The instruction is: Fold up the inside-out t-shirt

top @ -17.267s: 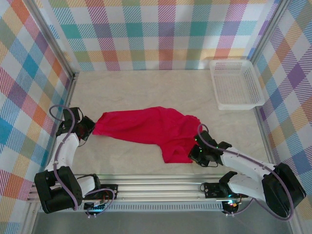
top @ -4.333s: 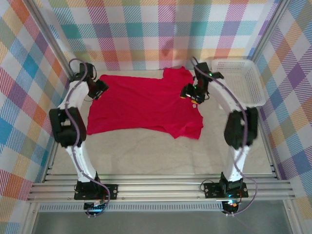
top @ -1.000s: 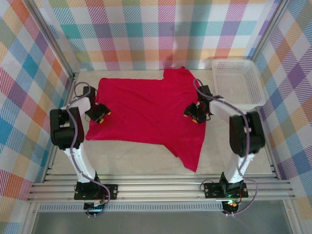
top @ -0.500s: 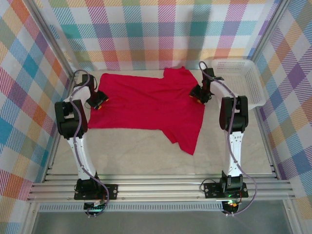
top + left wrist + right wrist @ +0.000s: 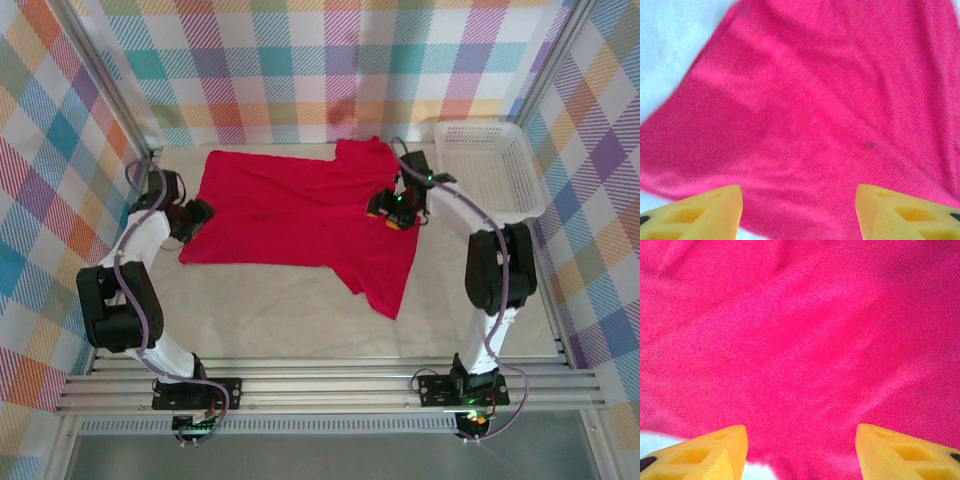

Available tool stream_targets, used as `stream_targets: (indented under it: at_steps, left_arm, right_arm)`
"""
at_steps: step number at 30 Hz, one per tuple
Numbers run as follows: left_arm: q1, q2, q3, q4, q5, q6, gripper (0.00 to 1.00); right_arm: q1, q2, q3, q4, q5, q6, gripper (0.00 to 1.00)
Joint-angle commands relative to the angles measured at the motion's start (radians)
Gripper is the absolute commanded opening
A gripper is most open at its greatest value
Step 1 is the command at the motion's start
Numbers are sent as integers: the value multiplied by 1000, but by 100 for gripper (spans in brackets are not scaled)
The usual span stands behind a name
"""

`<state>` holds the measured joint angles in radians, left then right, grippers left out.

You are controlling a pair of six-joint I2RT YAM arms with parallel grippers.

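The inside-out t-shirt (image 5: 290, 215), plain bright red, lies spread flat on the far half of the table, with one part reaching toward the near right (image 5: 385, 285). My left gripper (image 5: 195, 220) hovers at the shirt's left edge. In the left wrist view it (image 5: 797, 210) is open, its yellow fingertips (image 5: 705, 212) wide apart over the red cloth (image 5: 810, 100) with nothing pinched. My right gripper (image 5: 390, 212) hovers over the shirt's right part. In the right wrist view it (image 5: 800, 450) is open above the fabric (image 5: 805, 330).
A white mesh basket (image 5: 485, 170) stands at the far right corner, just right of the right arm. Checked walls close in the table on three sides. Bare beige tabletop (image 5: 270, 320) stretches between the shirt and the arm bases.
The left gripper has come nearer along the shirt's left edge, its arm lower. The right gripper has shifted left and nearer over the cloth. The shirt lies much as before.
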<state>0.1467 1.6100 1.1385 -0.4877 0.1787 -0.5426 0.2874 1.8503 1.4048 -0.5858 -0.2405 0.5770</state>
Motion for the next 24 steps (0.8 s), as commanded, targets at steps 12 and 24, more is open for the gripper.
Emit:
stream_targets:
  at_steps: [12,24]
  left_arm:
    - [130,70,-208,65,58,-63,59]
    - [205,-285,-323,-32,-8,-50,58]
  right_arm:
    - [28,-152,-493,78,-25,75,59]
    - [28,-346,-585,-8,16,50,59]
